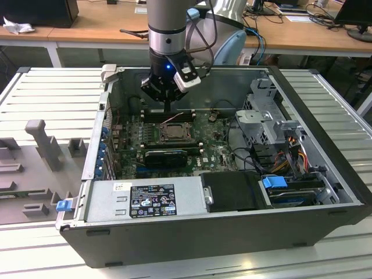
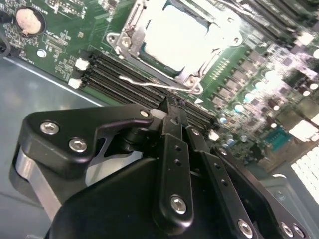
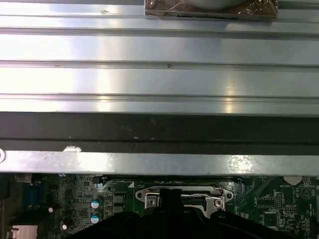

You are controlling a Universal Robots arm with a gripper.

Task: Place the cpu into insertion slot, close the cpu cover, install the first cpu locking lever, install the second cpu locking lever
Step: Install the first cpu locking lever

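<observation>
The cpu (image 2: 177,37) sits in the insertion slot (image 1: 172,132), its pale metal top showing bright through the window of the cpu cover (image 2: 130,31), which I read as lowered flat over the chip. In the second wrist view a thin wire locking lever (image 2: 149,84) runs along the socket's near edge, over the black memory slots (image 2: 117,74); it appears to stand slightly free of the frame, so I judge it not yet latched, though I cannot confirm this. I cannot make out the state of the second lever from these views. The end effector (image 2: 172,107) hangs just above that lever, at the socket's edge; its fingers (image 2: 173,149) are drawn together with no visible gap, and I see nothing held between them, so I report it clenched and empty. In the exterior view the end effector (image 1: 167,104) is inside the open computer case (image 1: 192,232), over the green motherboard (image 1: 215,151) and just behind the socket. In the first wrist view the cover frame (image 3: 184,195) shows below the case wall (image 3: 159,132). The case rests on a ribbed metal worktop (image 1: 52,93). My assessment: chip placement is done, cover closure appears done, and the two lever steps remain, with the first one in hand.
</observation>
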